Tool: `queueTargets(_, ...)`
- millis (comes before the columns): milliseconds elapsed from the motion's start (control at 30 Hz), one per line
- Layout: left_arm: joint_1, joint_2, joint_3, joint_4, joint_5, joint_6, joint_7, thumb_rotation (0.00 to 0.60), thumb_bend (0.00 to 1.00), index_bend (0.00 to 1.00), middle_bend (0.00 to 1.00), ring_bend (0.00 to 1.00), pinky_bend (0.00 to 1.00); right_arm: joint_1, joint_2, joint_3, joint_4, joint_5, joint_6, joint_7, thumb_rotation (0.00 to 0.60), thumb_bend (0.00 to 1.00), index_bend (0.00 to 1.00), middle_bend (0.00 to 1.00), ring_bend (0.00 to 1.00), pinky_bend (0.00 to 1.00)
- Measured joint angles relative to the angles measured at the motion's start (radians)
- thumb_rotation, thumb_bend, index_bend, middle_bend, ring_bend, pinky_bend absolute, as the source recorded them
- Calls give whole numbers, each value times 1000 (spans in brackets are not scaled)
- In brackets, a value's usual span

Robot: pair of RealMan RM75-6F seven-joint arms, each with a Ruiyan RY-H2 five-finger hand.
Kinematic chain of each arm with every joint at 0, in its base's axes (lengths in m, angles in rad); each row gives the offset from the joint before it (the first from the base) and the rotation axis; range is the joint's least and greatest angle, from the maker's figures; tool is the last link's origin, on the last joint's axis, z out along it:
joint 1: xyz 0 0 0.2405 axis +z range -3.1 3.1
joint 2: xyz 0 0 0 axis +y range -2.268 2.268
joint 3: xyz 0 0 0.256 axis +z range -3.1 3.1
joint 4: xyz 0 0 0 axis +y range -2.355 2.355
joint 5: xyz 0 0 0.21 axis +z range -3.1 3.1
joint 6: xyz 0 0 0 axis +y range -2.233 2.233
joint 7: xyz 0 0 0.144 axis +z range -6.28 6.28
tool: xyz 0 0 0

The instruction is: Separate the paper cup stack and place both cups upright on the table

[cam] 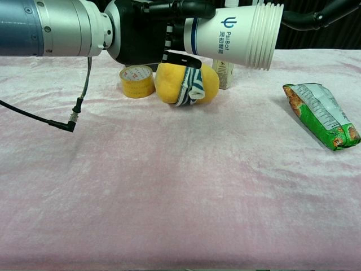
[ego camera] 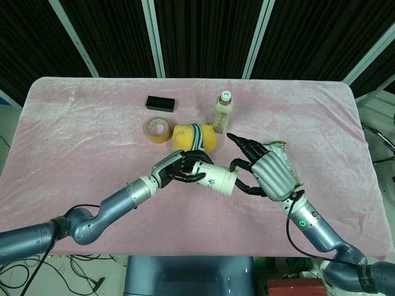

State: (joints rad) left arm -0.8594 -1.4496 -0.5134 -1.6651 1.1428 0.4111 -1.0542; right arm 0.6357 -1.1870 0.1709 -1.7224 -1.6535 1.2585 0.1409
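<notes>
A stack of white paper cups [ego camera: 215, 177] with a blue logo lies horizontally in the air, its open rim pointing to the robot's right. My left hand [ego camera: 176, 169] grips its base end with the fingers wrapped around it. My right hand [ego camera: 265, 174] is at the rim, fingers spread; its fingertips [ego camera: 237, 165] sit at the rim's edge above and below. In the chest view the cup stack [cam: 237, 34] hangs at the top, well above the pink table [cam: 169, 186], with the left hand [cam: 146, 31] behind it and a right fingertip [cam: 307, 18] by the rim.
Behind the cups lie a yellow tape roll [ego camera: 157, 129], a yellow plush ball with a striped band [ego camera: 194, 138], a small bottle [ego camera: 223, 110] and a black box [ego camera: 160, 103]. A green snack bag [cam: 321, 114] lies on the right, partly under my right hand.
</notes>
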Motion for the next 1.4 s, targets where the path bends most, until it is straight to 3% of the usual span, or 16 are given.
queueTargets(233,4,-3,-1,-4,3,0,2,600,359,400,419,333,511,1,-2,0,-4,0,1,-7,600,300,556,3,122,199)
queueTargets(467,7,-8,-7,3,-1,-2,-2,600,359,400,418,333,511,1,1,-4,-12,-2,-2,-6,600,372,690,6,137,199)
queueTargets(867,10,-23,-7,9,2,-1,4,600,358,400,418,333,511,0,11,-7,-32,-15,10,36,600,445,807,6,163,199)
queueTargets(1400,39,5,-32,25,13,-12,-30,600,358,402,417,333,515,-18,21,-4,17,-24,54,101,600,453,857,6,168,199)
